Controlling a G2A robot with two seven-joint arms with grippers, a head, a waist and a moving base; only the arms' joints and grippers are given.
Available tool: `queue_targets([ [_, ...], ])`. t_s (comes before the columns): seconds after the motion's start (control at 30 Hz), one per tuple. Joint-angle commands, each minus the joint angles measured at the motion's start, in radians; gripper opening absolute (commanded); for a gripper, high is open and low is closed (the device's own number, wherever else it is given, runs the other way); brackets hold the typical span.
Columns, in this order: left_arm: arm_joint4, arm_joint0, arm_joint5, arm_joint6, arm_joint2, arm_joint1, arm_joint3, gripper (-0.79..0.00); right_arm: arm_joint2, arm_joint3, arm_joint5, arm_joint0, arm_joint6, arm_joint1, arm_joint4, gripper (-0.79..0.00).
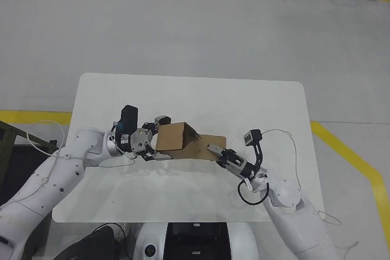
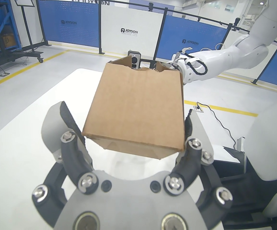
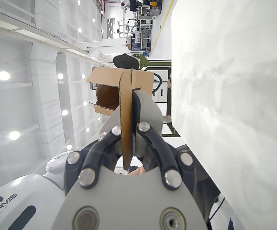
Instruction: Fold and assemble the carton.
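A brown carton [image 1: 177,138] hangs above the white table [image 1: 195,97] between both arms. My left gripper [image 1: 159,138] is open around its closed end, one finger beside each side wall. In the left wrist view the carton [image 2: 138,106] sits between the black pads [image 2: 68,120], its far end open with ragged flaps. My right gripper [image 1: 215,151] is shut on a flap [image 1: 205,144] at that open end. In the right wrist view the flap [image 3: 125,111] stands edge-on between the fingers [image 3: 145,106], and the carton's hollow inside [image 3: 107,94] shows beyond it.
The table's far half is bare. Its front edge [image 1: 182,220] lies close below the arms. A dark green frame [image 1: 3,130] stands off the table's left side. Yellow floor lines [image 1: 351,153] run to the right of it.
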Motion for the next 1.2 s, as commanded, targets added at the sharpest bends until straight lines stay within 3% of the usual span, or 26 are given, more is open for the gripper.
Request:
queue_targets([
  [0.0, -0.008, -0.003, 0.0, 0.0, 0.007, 0.004, -0.002, -0.4, 0.002, 0.001, -0.001, 0.0, 0.0, 0.001, 0.0, -0.785],
  [0.2, -0.028, -0.016, 0.0, -0.005, 0.029, 0.019, -0.008, -0.4, 0.007, 0.006, -0.007, 0.008, -0.002, 0.002, -0.006, -0.785],
  [0.3, -0.031, -0.022, 0.0, -0.004, 0.038, 0.025, -0.009, -0.4, 0.007, 0.008, -0.012, 0.011, -0.007, 0.002, -0.007, -0.69],
  [0.37, -0.032, -0.026, 0.0, -0.002, 0.043, 0.028, -0.01, -0.4, 0.008, 0.01, -0.015, 0.013, -0.009, 0.002, -0.008, -0.542],
  [0.47, -0.034, -0.031, 0.0, 0.002, 0.051, 0.032, -0.01, -0.4, 0.01, 0.012, -0.019, 0.016, -0.013, 0.003, -0.013, -0.413],
  [0.5, -0.033, -0.032, 0.0, 0.003, 0.053, 0.034, -0.01, -0.4, 0.011, 0.012, -0.021, 0.016, -0.015, 0.003, -0.015, -0.175],
  [0.53, -0.034, -0.034, 0.0, 0.004, 0.054, 0.035, -0.009, -0.4, 0.012, 0.013, -0.023, 0.017, -0.018, 0.003, -0.016, -0.043],
  [0.57, -0.033, -0.035, 0.0, 0.007, 0.056, 0.036, -0.009, -0.4, 0.013, 0.012, -0.026, 0.017, -0.023, 0.003, -0.017, 0.0],
  [0.97, 0.083, -0.043, 0.022, 0.048, 0.033, 0.028, 0.031, -0.406, 0.121, -0.101, -0.023, -0.014, -0.102, 0.022, -0.13, 0.0],
  [1.17, 0.154, -0.036, 0.056, 0.089, 0.024, 0.013, 0.043, -0.409, 0.116, -0.177, -0.019, -0.02, -0.106, 0.021, -0.097, 0.0],
])
